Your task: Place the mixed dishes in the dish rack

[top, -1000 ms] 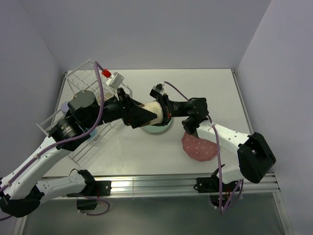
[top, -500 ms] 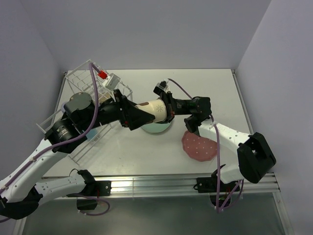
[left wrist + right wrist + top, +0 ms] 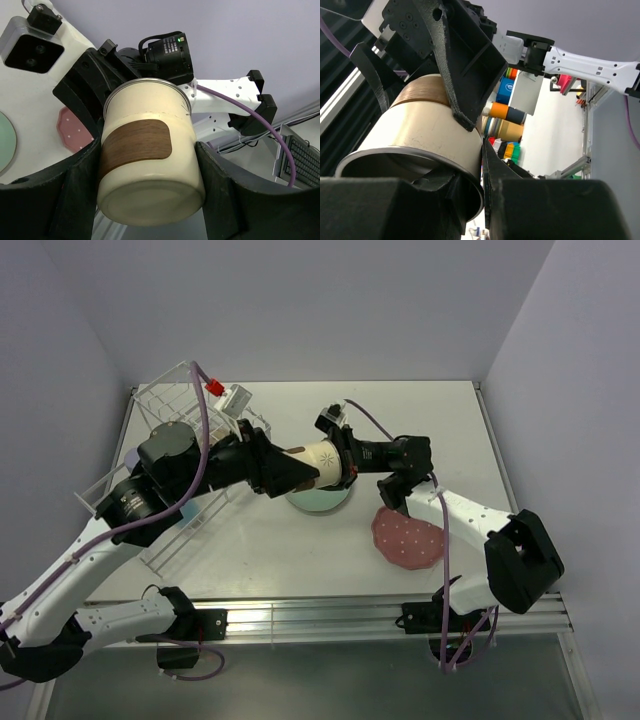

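Cream bowl (image 3: 325, 462) hangs on its side above the mint-green flower plate (image 3: 318, 504). Its long axis runs arm to arm. The mouth faces the right tool (image 3: 481, 165), which is clenched on the rim. The base faces the left tool (image 3: 308, 474), whose fingers (image 3: 82, 185) flank the wall; I cannot tell whether they grip.

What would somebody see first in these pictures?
A cream bowl with a brown band hangs in mid-air at the centre: the right fingers pinch its rim, the left fingers hug its sides. Under it lies a mint-green plate, with a pink dotted plate to the right.
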`<state>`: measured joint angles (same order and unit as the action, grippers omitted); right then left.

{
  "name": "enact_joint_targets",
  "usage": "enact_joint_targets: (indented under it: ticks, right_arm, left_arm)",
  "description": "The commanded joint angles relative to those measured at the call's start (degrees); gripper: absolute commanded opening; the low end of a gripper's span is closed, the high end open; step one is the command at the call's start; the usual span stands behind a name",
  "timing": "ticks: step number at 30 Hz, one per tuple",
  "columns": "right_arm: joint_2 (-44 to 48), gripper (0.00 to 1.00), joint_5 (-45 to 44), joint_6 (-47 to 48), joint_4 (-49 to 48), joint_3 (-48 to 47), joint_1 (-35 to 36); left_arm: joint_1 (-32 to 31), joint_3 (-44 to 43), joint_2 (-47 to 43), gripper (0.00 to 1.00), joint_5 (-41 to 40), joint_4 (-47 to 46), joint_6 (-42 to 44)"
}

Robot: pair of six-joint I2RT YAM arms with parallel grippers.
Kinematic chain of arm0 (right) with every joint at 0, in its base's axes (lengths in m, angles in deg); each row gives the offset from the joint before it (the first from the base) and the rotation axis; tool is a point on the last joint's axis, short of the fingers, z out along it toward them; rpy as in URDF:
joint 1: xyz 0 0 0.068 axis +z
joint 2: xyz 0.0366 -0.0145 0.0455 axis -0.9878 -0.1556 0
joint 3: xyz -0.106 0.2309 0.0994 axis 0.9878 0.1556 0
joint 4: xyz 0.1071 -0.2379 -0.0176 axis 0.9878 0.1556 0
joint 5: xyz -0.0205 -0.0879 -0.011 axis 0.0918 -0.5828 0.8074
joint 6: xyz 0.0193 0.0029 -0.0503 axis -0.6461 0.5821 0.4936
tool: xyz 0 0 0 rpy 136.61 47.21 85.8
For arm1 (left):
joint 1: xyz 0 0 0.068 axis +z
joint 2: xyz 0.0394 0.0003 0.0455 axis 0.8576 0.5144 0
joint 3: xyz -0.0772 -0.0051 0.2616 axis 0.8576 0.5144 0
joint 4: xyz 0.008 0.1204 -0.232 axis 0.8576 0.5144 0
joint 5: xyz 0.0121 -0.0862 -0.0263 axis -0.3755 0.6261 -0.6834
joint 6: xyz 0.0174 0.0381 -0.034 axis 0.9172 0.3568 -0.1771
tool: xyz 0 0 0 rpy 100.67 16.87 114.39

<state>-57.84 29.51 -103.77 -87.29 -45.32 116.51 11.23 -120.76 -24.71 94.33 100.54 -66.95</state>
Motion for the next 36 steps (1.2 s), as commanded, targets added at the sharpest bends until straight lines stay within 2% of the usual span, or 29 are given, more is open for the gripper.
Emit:
enact_joint_targets:
  ticks: [1, 2, 4, 5, 7, 10, 13, 16, 19, 20, 23, 24, 25, 27, 28, 30, 31, 33, 34, 36]
  right_arm:
    - [0.77, 0.21, 1.35, -9.53, 1.40, -3.59, 0.31]
    - [0.95, 0.47, 1.53, -8.56, 2.45, -4.03, 0.22]
    - [1.74, 0.84, 2.14, -4.78, 6.84, -4.21, 0.22]
    - [2.09, 0.99, 2.06, -3.73, 8.07, -3.86, -0.04]
    - [3.05, 1.00, 1.71, -1.35, 10.80, -2.81, -0.57]
    - [3.67, 1.00, 1.62, -0.82, 10.98, -1.05, -2.41]
    - [5.33, 1.00, 0.57, -0.82, 10.98, 4.73, -5.65]
    - [8.05, 1.00, -0.23, -0.55, 11.07, 10.44, -8.99]
    - [10.95, 1.00, 0.56, 4.09, 16.32, 13.80, -10.50]
    - [11.93, 1.00, 1.08, 6.80, 19.74, 13.90, -10.50]
    - [16.06, 1.00, 0.05, 31.97, 54.20, 7.60, -10.50]
    - [15.63, 1.00, -1.62, 48.59, 75.63, 4.35, -10.50]
    - [14.67, 0.96, -5.55, 56.24, 84.98, -2.82, -10.59]
    - [12.39, 0.92, -10.57, 72.39, 103.60, -9.54, -10.15]
    - [11.07, 0.90, -15.12, 75.62, 106.93, -13.57, -9.89]
    - [10.79, 0.89, -17.80, 79.94, 109.76, -14.67, -9.19]
    - [11.14, 0.88, -18.07, 80.22, 109.34, -13.62, -9.18]
    - [11.41, 0.86, -17.11, 79.96, 106.45, -11.43, -9.01]
    - [11.41, 0.85, -16.49, 79.78, 105.48, -9.33, -9.09]
    - [10.54, 0.85, -15.61, 81.09, 105.11, -8.34, -9.10]
  left_arm:
    - [-0.26, -3.36, 0.84, 0.00, -1.05, -1.11, 0.13]
    - [-0.26, -3.62, 0.67, 0.00, -1.67, -1.11, 0.13]
    - [-0.26, -4.23, 0.06, 0.00, -6.14, -0.32, -0.48]
    - [-0.18, -4.67, -0.56, 0.00, -7.63, -0.23, -0.49]
    - [0.52, -6.07, -0.91, 0.00, -9.06, -1.02, -0.92]
    - [5.52, -9.67, 0.31, 0.00, -4.51, -2.77, -3.11]
    - [11.06, -14.67, 3.03, 0.00, -3.08, -2.78, -5.49]
    - [16.25, -20.29, 6.11, 0.00, -4.74, -0.16, -7.33]
    - [20.82, -25.22, 9.27, 0.00, -11.76, 7.57, -9.18]
    - [22.13, -26.11, 9.63, 0.00, -16.13, 12.20, -9.97]
    - [28.71, -26.13, 8.94, 0.00, -20.46, 16.02, -13.31]
    - [29.78, -25.95, 8.67, 0.00, -23.79, 18.64, -14.10]
    - [30.75, -26.73, 8.40, 0.00, -25.82, 20.93, -15.42]
    - [34.35, -28.31, 8.75, 0.00, -30.21, 27.67, -14.99]
    - [35.50, -30.67, 9.36, 0.00, -31.45, 30.24, -14.99]
    - [39.45, -32.97, 9.89, 0.00, -34.26, 34.81, -14.29]
    - [40.77, -34.28, 10.24, 0.00, -37.15, 38.84, -14.29]
    - [45.69, -34.73, 10.16, 0.00, -39.10, 40.98, -12.89]
    - [47.27, -34.82, 10.59, 0.00, -39.55, 43.51, -12.62]
    - [54.56, -34.65, 11.39, 0.00, -38.15, 46.07, -10.96]
